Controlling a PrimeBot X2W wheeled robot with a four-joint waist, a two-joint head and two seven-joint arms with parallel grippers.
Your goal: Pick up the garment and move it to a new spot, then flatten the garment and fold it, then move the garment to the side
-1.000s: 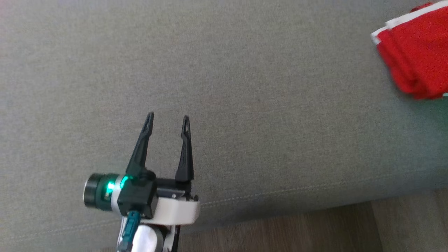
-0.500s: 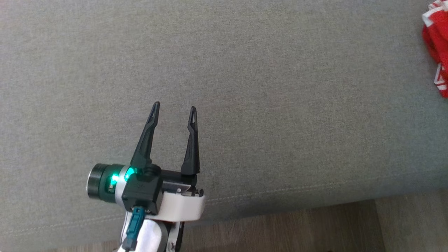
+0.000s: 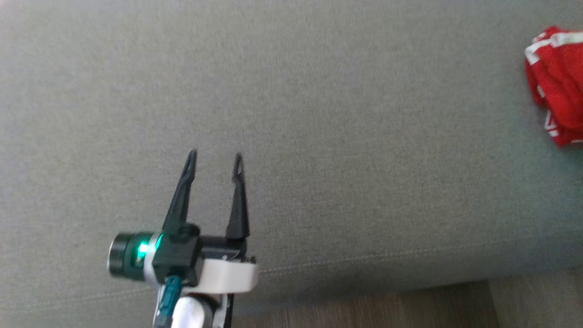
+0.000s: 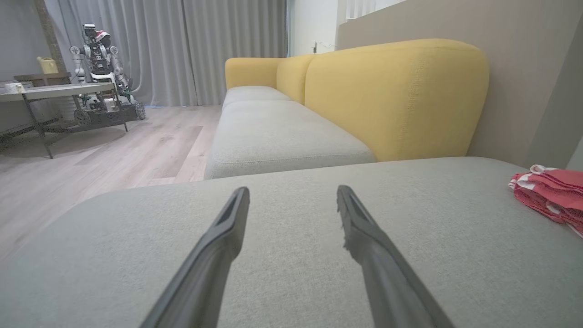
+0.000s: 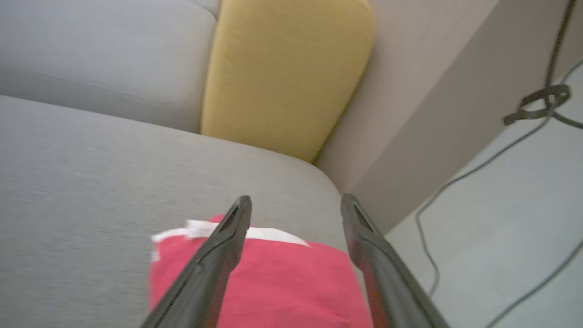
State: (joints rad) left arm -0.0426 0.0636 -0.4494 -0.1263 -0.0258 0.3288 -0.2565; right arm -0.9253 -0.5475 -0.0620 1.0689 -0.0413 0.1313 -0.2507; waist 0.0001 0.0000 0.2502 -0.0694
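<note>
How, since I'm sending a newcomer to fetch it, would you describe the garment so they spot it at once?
Find the yellow back cushions and follow the wide grey seat before them to the end at the robot's right, by the beige wall. There lies the garment, a layered red bundle with white trim, the one bright thing on plain grey fabric.

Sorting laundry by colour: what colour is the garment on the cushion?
The garment is red with white trim; right wrist view shows it best.
</note>
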